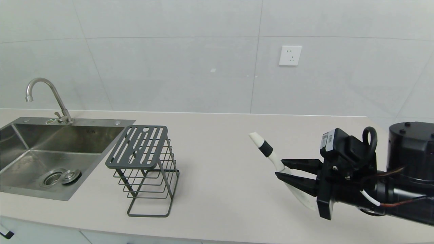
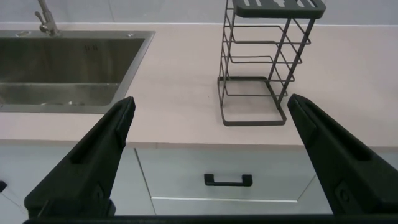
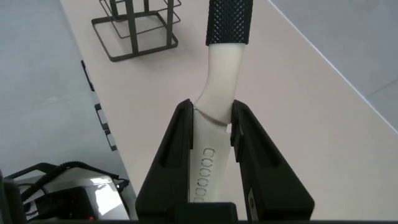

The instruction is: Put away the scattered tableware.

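One spatula (image 1: pixel 267 149) clamped in right gripper (image 1: pixel 280 168) jaws, not yet in rack (image 1: pixel 142 159); left gripper (image 2: pixel 210 102) jaws apart.

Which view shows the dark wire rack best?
Head view: the dark metal wire rack with slotted top stands whole on the counter. Left wrist view crops its top; right wrist view catches just its base.

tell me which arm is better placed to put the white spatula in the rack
Right. The right gripper is shut on the white spatula, to the right of the wire rack. The left gripper is open and empty, back off the front edge of the counter.
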